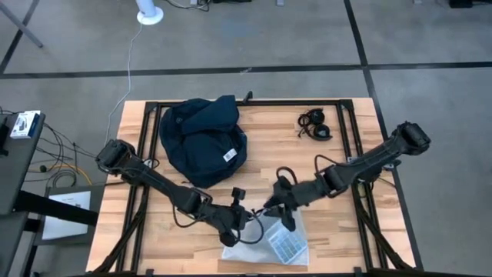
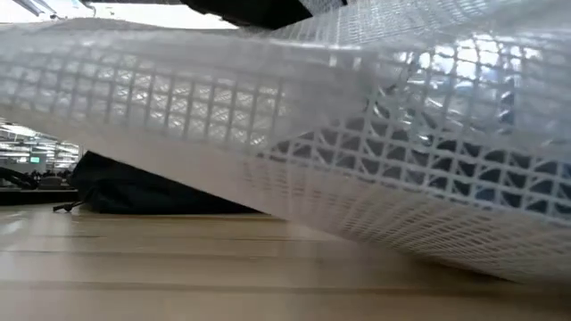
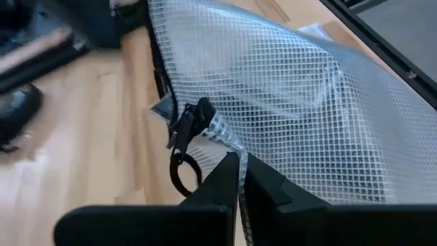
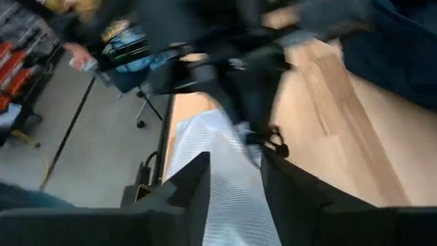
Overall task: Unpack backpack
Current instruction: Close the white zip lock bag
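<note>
— Near the front edge of the wooden table point(image 1: 323, 231), what are the two arms busy with?

— A clear mesh-patterned plastic pouch point(image 1: 278, 242). The left gripper point(image 1: 247, 225) is at the pouch's left edge; in the left wrist view its fingers point(image 3: 222, 183) are pressed together on the pouch's edge, just beside a black zipper pull with a cord loop point(image 3: 186, 137).

— And the right one?

— The right gripper point(image 1: 286, 217) is over the pouch's top edge. From its wrist camera the fingers point(image 4: 194, 179) stand apart with the white mesh running between them — whether they actually pinch it I cannot tell.

— Is the pouch lying flat?

— No. In the low view it fills the picture, its near side raised off the wood and slanting down toward the right.

— Where is the backpack point(image 1: 201, 138)?

— Back left on the table, a slumped navy heap with a small white label showing, well apart from both grippers. The low view catches it as a dark shape behind the pouch.

— Anything else?

— A black pair of headphones point(image 1: 315, 125) near the back right, untouched.
</note>
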